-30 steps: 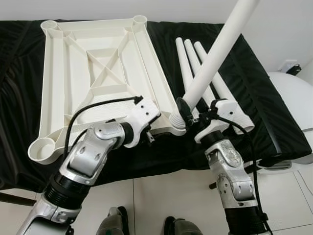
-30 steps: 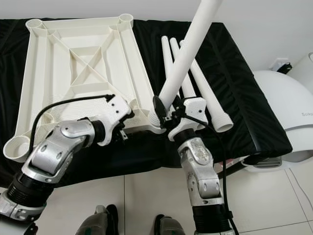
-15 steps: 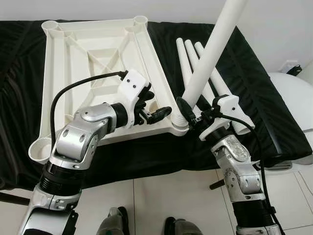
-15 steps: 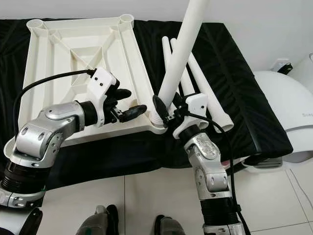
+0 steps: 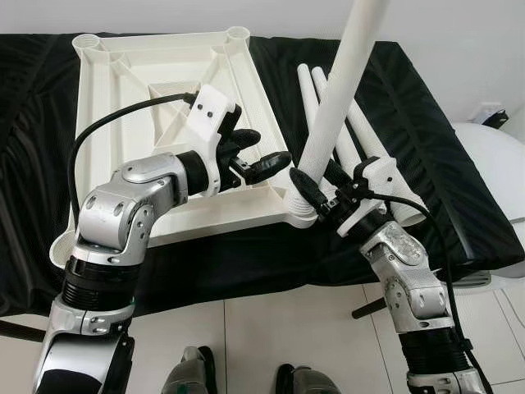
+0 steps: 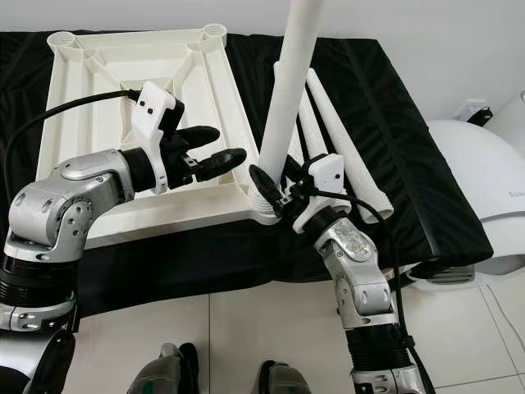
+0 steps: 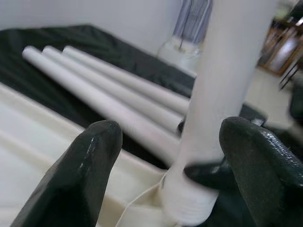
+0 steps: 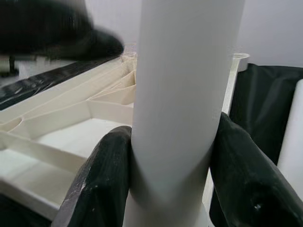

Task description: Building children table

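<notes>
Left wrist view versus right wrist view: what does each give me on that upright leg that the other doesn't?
Left wrist view alone: the left claw open, apart from the upright leg, and three spare legs lying on the black cloth.

Right wrist view alone: the right claw shut on that leg, its fingers pressed against both sides.

Also left wrist view alone: the leg's base at the corner of the upturned tabletop.

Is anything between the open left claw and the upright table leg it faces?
Nothing visible. The left claw hovers open over the upturned tabletop, with bare air between it and the leg that the right claw holds at the corner socket.
</notes>
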`<state>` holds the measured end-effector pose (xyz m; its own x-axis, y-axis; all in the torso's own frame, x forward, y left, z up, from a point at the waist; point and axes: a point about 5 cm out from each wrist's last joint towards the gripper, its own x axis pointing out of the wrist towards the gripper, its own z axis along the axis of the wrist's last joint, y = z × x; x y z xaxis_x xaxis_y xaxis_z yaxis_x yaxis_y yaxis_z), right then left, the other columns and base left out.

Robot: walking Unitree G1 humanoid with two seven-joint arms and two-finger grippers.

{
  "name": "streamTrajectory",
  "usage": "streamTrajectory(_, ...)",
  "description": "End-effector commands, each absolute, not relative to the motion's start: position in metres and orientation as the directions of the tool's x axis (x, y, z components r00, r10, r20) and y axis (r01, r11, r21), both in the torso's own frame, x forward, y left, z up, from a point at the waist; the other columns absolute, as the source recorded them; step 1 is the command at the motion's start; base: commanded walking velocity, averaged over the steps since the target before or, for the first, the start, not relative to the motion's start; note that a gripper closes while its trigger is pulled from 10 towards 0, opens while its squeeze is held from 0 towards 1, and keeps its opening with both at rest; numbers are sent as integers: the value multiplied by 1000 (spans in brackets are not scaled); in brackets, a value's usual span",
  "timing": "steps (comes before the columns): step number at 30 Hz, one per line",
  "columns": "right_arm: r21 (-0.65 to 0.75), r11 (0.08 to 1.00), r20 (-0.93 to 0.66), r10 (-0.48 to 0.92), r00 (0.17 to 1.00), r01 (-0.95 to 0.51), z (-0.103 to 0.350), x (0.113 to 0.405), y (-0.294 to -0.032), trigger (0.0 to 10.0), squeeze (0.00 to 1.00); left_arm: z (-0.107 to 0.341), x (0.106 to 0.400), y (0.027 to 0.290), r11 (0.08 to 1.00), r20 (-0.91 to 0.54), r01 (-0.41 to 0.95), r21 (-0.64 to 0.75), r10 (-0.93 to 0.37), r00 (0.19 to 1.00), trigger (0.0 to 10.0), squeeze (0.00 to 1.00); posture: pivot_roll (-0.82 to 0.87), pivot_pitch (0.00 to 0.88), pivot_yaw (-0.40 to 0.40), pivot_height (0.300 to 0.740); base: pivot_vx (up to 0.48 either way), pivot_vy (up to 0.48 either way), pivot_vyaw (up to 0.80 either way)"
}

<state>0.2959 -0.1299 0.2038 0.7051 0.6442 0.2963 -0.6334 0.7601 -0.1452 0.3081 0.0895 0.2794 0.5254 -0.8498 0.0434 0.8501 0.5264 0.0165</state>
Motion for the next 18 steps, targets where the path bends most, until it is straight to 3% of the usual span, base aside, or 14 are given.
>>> streamTrajectory(1, -157, 736, 304, 670, 677, -659, 205, 295, -129, 10000, 0, 285, 301, 82, 413, 64, 911, 2, -909, 412, 10000, 0, -23, 174, -23, 740, 0, 0, 0)
streamTrajectory(9, -187, 705, 296, 704, 645, -684, 208, 297, -127, 10000, 0, 289, 294, 70, 336, 80, 942, -9, -939, 336, 10000, 0, -21, 175, -24, 740, 0, 0, 0)
streamTrajectory(18, -219, 660, 294, 747, 596, -719, 213, 297, -124, 10000, 0, 289, 297, 62, 332, 68, 943, -22, -940, 333, 10000, 0, -24, 181, -20, 740, 0, 0, 0)
